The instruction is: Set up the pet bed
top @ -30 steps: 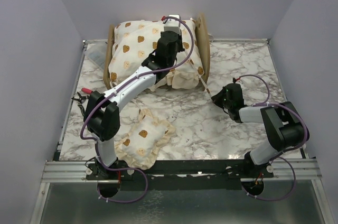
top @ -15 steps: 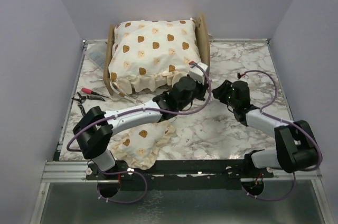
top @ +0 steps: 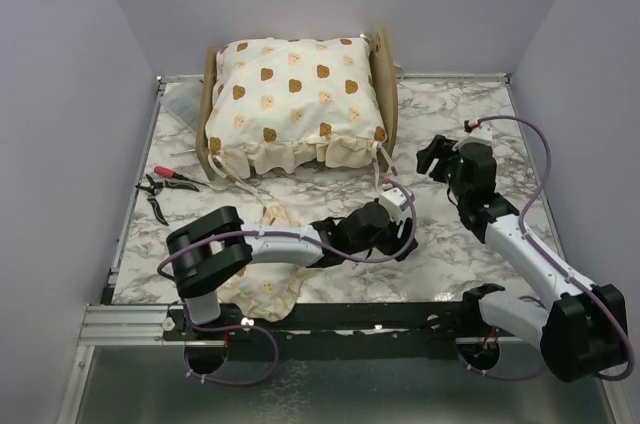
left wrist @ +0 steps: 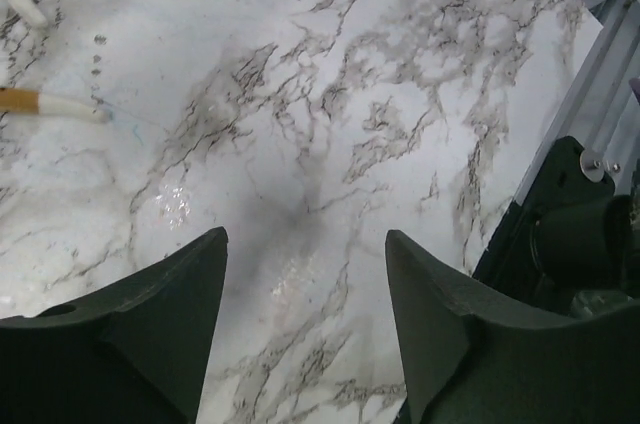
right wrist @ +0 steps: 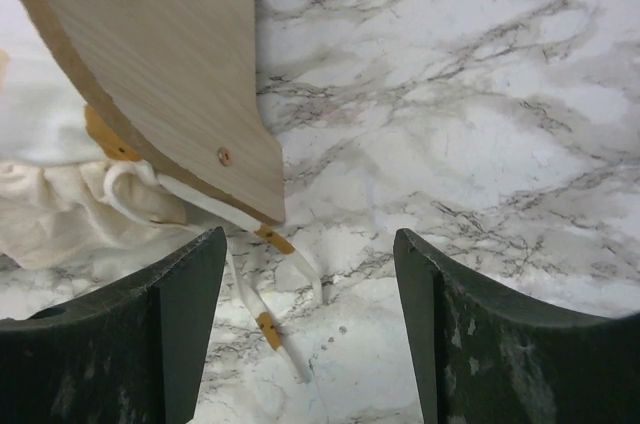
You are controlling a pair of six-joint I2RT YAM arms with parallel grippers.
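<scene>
- Plain pale lavender walls [top: 60, 94] close the space in on the left, the back and the right.
- The counter [top: 470, 114] is white marble-look with grey veins. A metal rail [top: 120, 322] runs along its near edge, where both arms are bolted.
- The pet bed [top: 383, 74] stands at the far edge of the counter, left of centre. Its light plywood end boards rise at the left and right sides.
- A cream cushion [top: 295, 99] with brown bear prints and a ruffled edge fills the bed and hangs over its near side.
- The left fingers [top: 405, 242] are low over bare marble near the middle of the counter. They are partly open and hold nothing.
- The right fingers [top: 430, 156] are just beside the bed's right end board and aimed at its lower corner. They are spread wide and hold nothing, and they do not touch the wood.
- A small matching pillow [top: 260, 289] lies at the near left of the counter, partly under the left arm.
- A red-handled tool [top: 165, 179], pliers or snips as far as the view allows, lies at the left edge of the counter.
- Thin white ties [right wrist: 270, 324] with tan ends trail from the bed's right corner onto the marble.
</scene>
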